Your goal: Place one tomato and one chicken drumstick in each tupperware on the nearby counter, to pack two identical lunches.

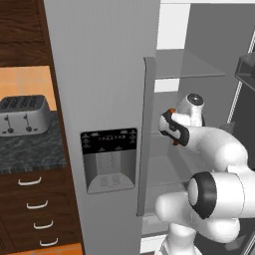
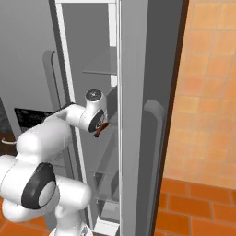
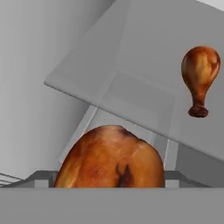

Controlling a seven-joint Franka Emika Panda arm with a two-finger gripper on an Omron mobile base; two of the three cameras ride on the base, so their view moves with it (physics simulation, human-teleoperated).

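Observation:
My gripper [image 1: 173, 128] reaches into the open fridge, at the height of its middle shelves. It is shut on a brown-orange chicken drumstick [image 3: 109, 157], whose thick end bulges up at the bottom of the hand view and hides the fingertips. One end of that drumstick [image 1: 175, 143] pokes out below the hand, and from the right it [image 2: 102, 129] hangs just under the gripper [image 2: 99, 125]. A second drumstick [image 3: 200, 76] lies on a glass shelf [image 3: 131, 65] further in. A stretch of the dark counter [image 1: 30, 149] lies left of the fridge. The tomato and the tupperware are out of view.
The closed grey fridge door [image 1: 99, 99] with its dispenser stands left of the arm, its long handle [image 1: 144, 134] close to the hand. The open right door [image 2: 138, 115] hems in the other side. A steel toaster [image 1: 23, 115] sits on the counter above the drawers.

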